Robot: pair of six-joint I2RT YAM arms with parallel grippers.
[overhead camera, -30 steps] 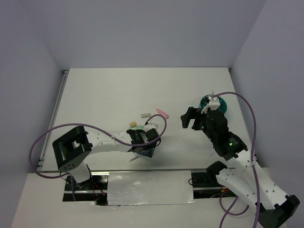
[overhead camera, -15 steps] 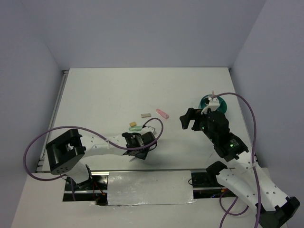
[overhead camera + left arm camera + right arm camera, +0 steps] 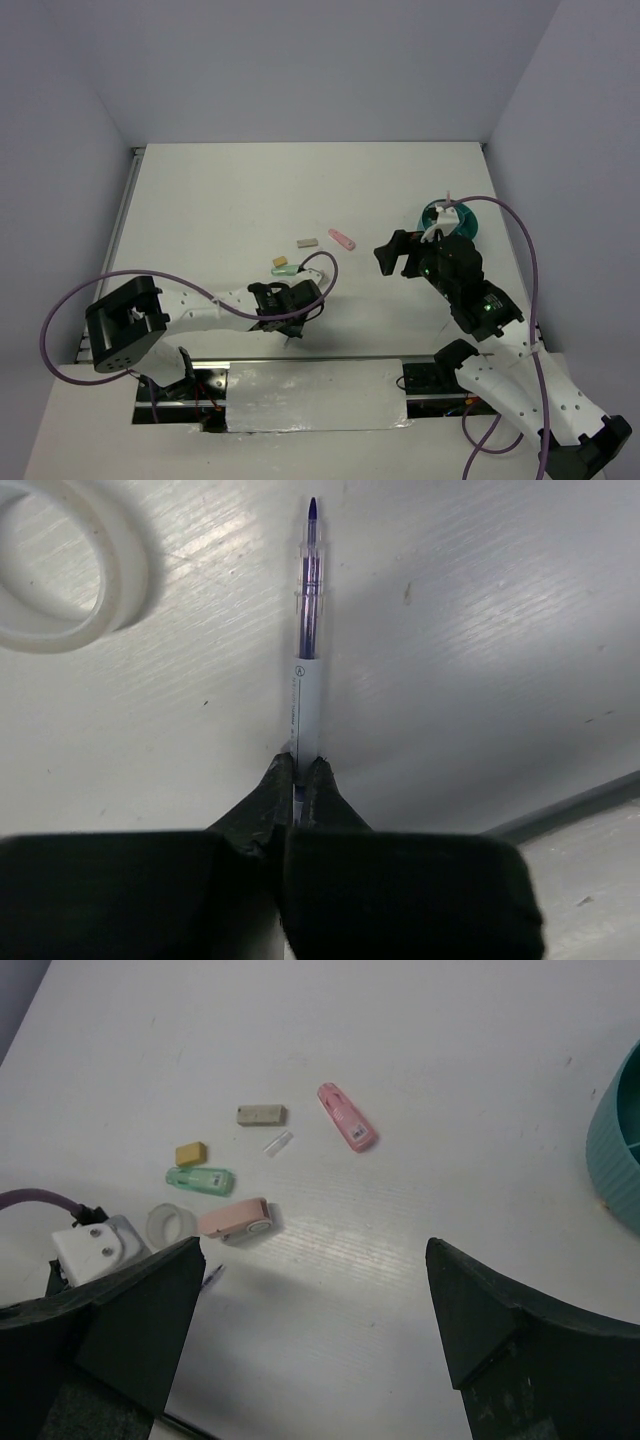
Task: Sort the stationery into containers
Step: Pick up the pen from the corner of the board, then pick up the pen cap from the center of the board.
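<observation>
We see the left end effector (image 3: 297, 780) clamped on a pen (image 3: 306, 670) at the near edge of the tabletop (image 3: 220, 200). The right end effector (image 3: 315, 1300) hangs apart and empty. The tape ring (image 3: 60, 570) and pink block (image 3: 347, 1117) lie unsorted, and the organiser (image 3: 470, 222) sits by the right edge.

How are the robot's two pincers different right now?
The left pincer is shut on a pen, while the right pincer is wide open and holds nothing. The left pincer sits low over the table, near a white tape ring. The right pincer hangs higher, looking down on the small pieces, with the teal organiser at its side. Both have two black fingers.
</observation>
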